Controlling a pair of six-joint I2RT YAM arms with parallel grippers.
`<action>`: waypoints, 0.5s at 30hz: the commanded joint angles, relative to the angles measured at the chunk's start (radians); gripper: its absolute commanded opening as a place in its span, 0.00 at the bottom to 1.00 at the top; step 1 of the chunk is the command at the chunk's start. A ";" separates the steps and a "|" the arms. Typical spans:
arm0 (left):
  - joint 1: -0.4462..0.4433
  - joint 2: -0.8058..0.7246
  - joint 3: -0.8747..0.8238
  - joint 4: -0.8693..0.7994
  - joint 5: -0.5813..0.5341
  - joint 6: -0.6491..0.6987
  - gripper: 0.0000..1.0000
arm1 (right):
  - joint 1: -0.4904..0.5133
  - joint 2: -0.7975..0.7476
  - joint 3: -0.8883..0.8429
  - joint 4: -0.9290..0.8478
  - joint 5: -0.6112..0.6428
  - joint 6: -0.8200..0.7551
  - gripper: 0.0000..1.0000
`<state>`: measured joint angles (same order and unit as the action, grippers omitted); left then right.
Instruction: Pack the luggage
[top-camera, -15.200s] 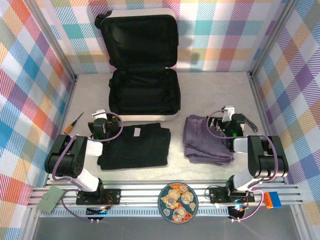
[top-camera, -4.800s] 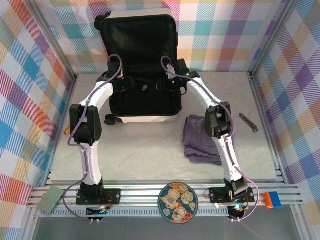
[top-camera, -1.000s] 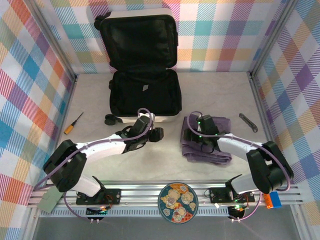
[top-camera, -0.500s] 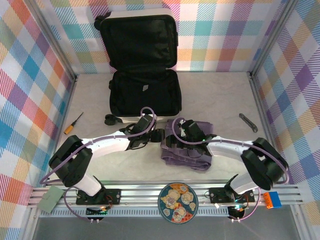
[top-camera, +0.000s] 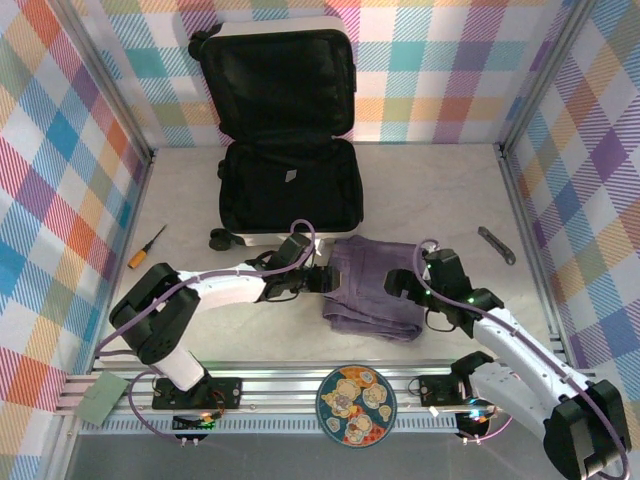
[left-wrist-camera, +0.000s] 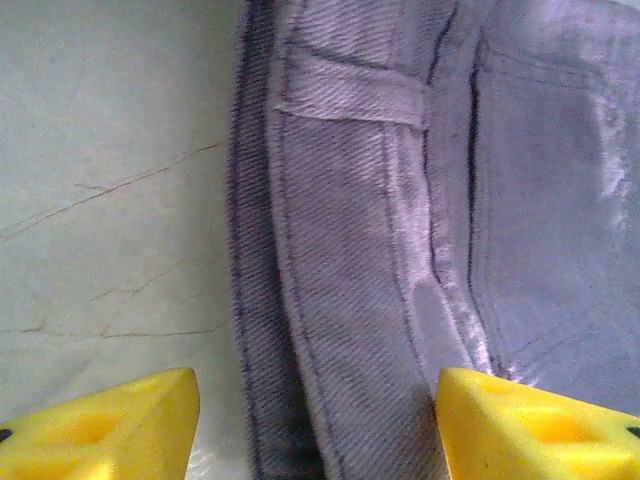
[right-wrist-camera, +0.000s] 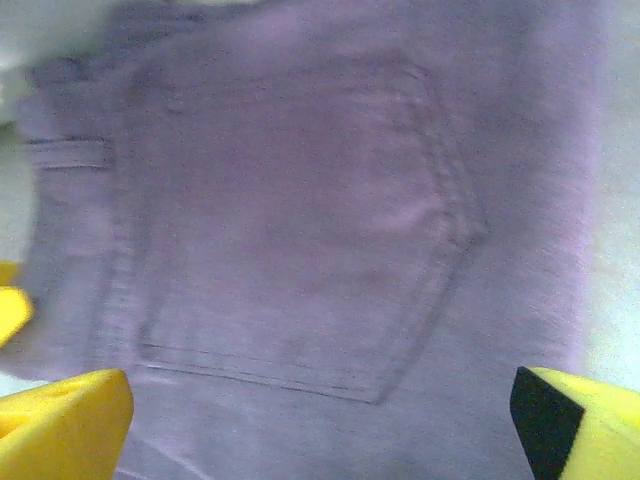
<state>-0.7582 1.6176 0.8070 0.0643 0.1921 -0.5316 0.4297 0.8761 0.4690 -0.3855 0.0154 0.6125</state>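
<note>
The luggage (top-camera: 285, 95) sits at the far middle of the table, its lid propped upright against the back wall and its base flat, so the black-lined cavity faces up and can be loaded from above. Inside the base everything reads black apart from a small pale tag (top-camera: 288, 176); whether that is lining or folded dark cloth cannot be told. Just near of the case, apart from it, lies the folded purple-grey garment (top-camera: 372, 288) flat on the table, not yet packed. The left gripper (top-camera: 322, 280) is at the garment's left edge with its jaws apart – the wrist view shows the folded hem between the yellow tips, one tip over bare table, the other over cloth, probably placed to pinch that edge. The right gripper (top-camera: 400, 290) is at the garment's right side, jaws spread wide over the pocket, holding nothing. A two-sided lift into the case looks like the step in hand. An orange-handled screwdriver (top-camera: 147, 245) lies well to the left – untouched.
</note>
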 joint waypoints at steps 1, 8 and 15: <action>-0.010 0.040 0.027 0.055 0.076 -0.001 0.64 | -0.032 0.035 0.000 -0.053 0.000 0.012 0.98; -0.010 0.106 0.086 -0.016 0.081 0.015 0.64 | -0.063 0.193 0.048 -0.064 0.022 0.028 0.97; -0.013 0.182 0.123 -0.011 0.129 0.016 0.63 | -0.068 0.206 0.052 -0.072 0.046 0.044 0.97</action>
<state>-0.7582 1.7699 0.9035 0.0711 0.2745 -0.5278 0.3687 1.0729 0.4877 -0.4370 0.0448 0.6376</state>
